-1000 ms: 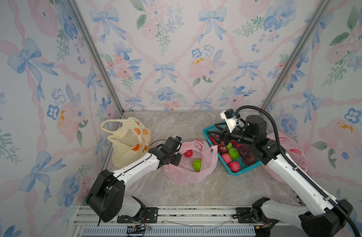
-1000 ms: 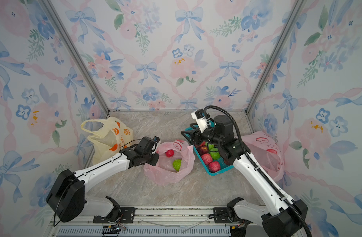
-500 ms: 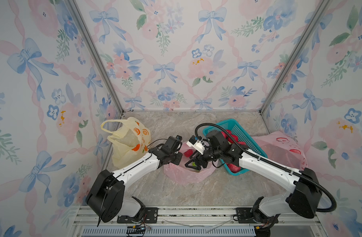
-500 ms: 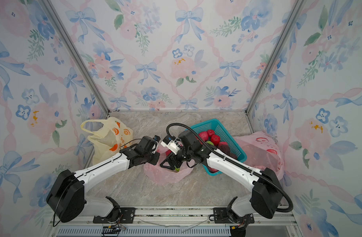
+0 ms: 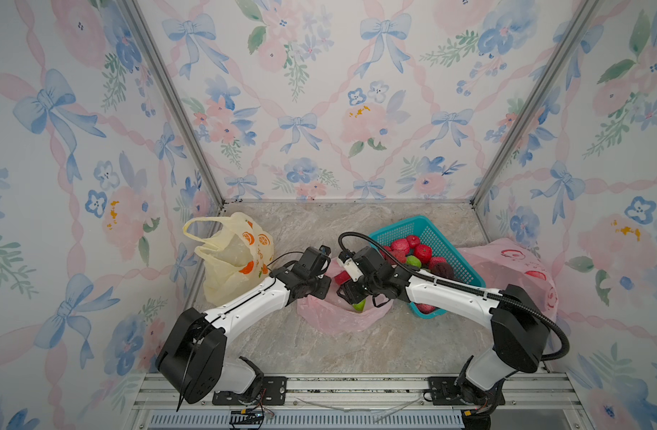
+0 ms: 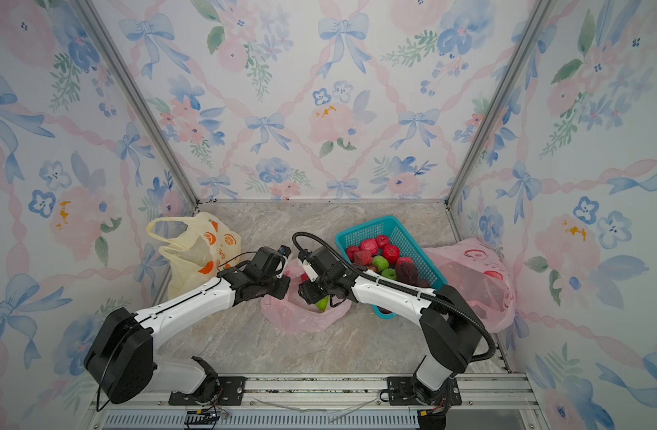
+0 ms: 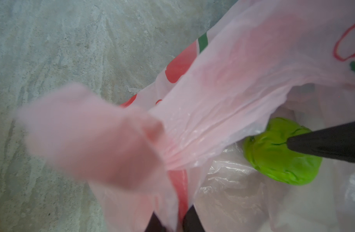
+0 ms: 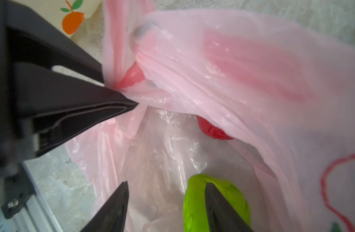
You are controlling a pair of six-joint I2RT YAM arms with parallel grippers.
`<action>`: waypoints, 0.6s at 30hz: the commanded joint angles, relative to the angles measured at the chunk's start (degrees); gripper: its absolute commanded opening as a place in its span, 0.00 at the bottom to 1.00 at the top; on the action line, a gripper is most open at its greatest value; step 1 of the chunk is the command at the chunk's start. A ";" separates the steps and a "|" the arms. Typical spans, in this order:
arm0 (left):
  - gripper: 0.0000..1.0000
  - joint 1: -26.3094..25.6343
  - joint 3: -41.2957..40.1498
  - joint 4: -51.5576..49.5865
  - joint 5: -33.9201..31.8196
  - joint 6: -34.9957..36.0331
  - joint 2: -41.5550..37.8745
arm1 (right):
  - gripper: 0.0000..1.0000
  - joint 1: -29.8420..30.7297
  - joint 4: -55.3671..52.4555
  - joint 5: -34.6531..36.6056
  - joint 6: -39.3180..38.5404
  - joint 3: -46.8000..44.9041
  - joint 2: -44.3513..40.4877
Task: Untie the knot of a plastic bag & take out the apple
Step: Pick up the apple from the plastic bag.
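Since one second ago the right arm has swung off the basket (image 5: 464, 266) and across to the pink bag (image 5: 334, 320); the left arm has kept its place. The right gripper (image 8: 166, 182) now reaches into the bag's open mouth with its jaws spread and nothing clamped between them. The green apple (image 8: 194, 198) lies on the bag's floor, partly within the gap. One finger (image 8: 219, 209) crosses in front of the apple, and in the left wrist view that finger (image 7: 323, 144) appears to touch its top; the other finger stands clear of the fruit. A red apple (image 8: 212, 130) lies deeper in the bag, half under a fold and well beyond the fingertips. The left gripper (image 8: 130, 104) is closed tight on a gathered strip of the bag's rim, holding that side of the mouth up. The bag lies on the table (image 5: 319, 353) between the two arms, with a yellow bag (image 5: 230, 268) beside the left wall.
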 commanded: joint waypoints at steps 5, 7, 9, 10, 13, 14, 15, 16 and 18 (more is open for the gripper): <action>0.14 -0.25 0.72 0.83 0.78 1.12 0.31 | 0.63 0.68 4.42 14.58 1.76 4.13 6.72; 0.14 -0.45 0.76 1.01 1.21 1.21 0.26 | 0.67 0.63 6.50 16.44 1.53 4.03 8.01; 0.14 -0.51 0.68 1.18 1.52 1.22 0.51 | 0.72 0.63 8.83 17.70 1.44 3.73 8.99; 0.14 -0.63 0.64 1.27 1.61 1.29 0.60 | 0.74 0.59 10.03 17.94 1.51 3.61 9.59; 0.14 -0.84 0.93 1.27 1.79 1.43 1.20 | 0.76 0.54 12.12 17.94 1.71 4.31 11.52; 0.14 -0.80 1.02 1.28 1.87 1.48 1.22 | 0.76 0.48 12.75 17.95 1.71 4.59 12.33; 0.14 -0.85 1.07 1.27 1.83 1.56 1.35 | 0.76 0.50 13.13 17.82 1.66 4.86 13.05; 0.14 -0.93 1.18 1.23 1.86 1.57 1.47 | 0.76 0.45 13.63 17.69 1.61 5.16 13.80; 0.14 -0.91 1.25 1.23 1.89 1.65 1.50 | 0.76 0.46 14.92 17.57 1.77 5.37 14.90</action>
